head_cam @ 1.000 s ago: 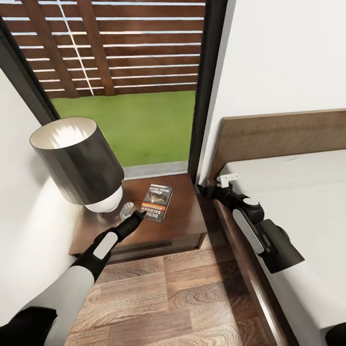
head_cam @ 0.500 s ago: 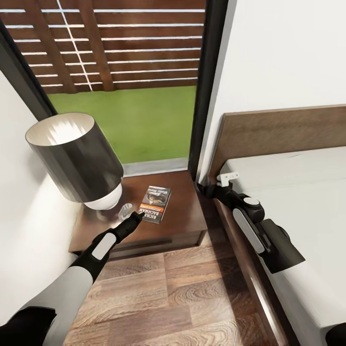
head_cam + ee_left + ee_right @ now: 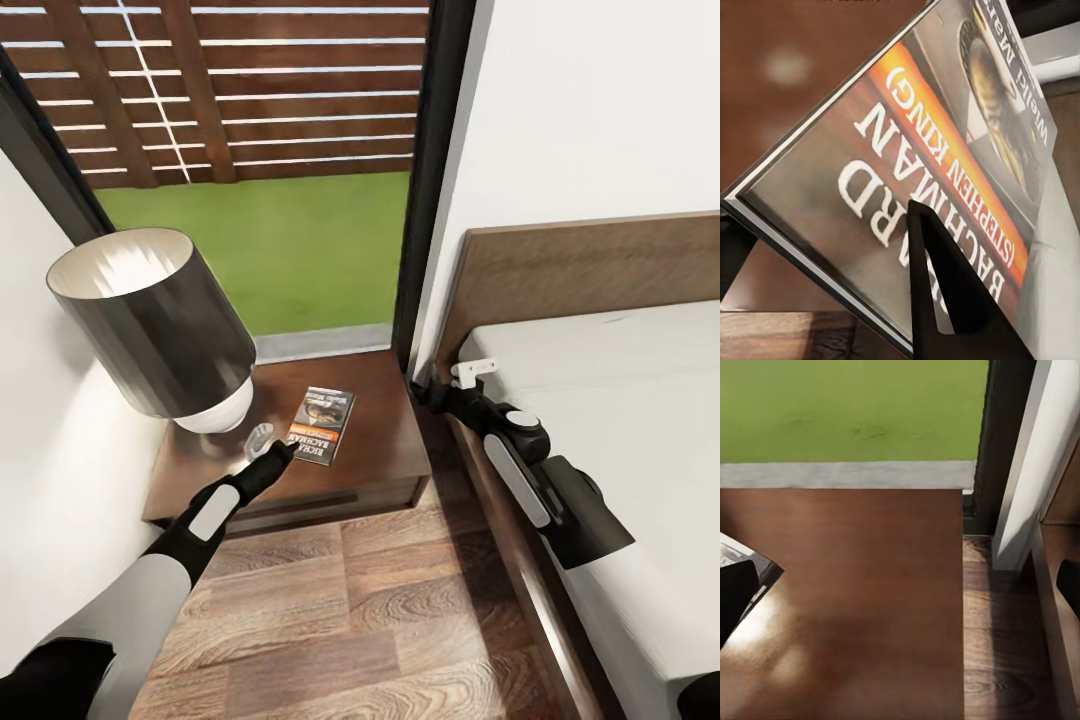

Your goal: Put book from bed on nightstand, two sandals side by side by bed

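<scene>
So the book [image 3: 323, 424] is held above the nightstand [image 3: 385, 450] by the left gripper, cover up, between the lamp [image 3: 160, 330] and the cabinet's right edge — by the look of it, that half of the job is not done yet. The sandals are nowhere to be seen from this spot, so pairing them beside the bed [image 3: 620, 400] looks like another part left to do.

Now the arms. The left arm reaches forward and up from the lower left, its left gripper [image 3: 283, 450] right at the near corner of the book. From the wrist camera, one dark finger [image 3: 945, 292] lies across the cover and another dark tip shows at the book's edge; the cover [image 3: 945, 150] runs tilted across that view. The fingers are pinching it, not just resting against it.

Over on the other side, the right arm is bent along the bed frame, with the right gripper [image 3: 432, 392] pointing into the gap between nightstand and headboard. Its wrist camera shows dark fingertips [image 3: 735, 592] well apart at the picture's two sides, nothing between them, over the glossy nightstand top [image 3: 862, 607] — spread wide and carrying nothing.
</scene>
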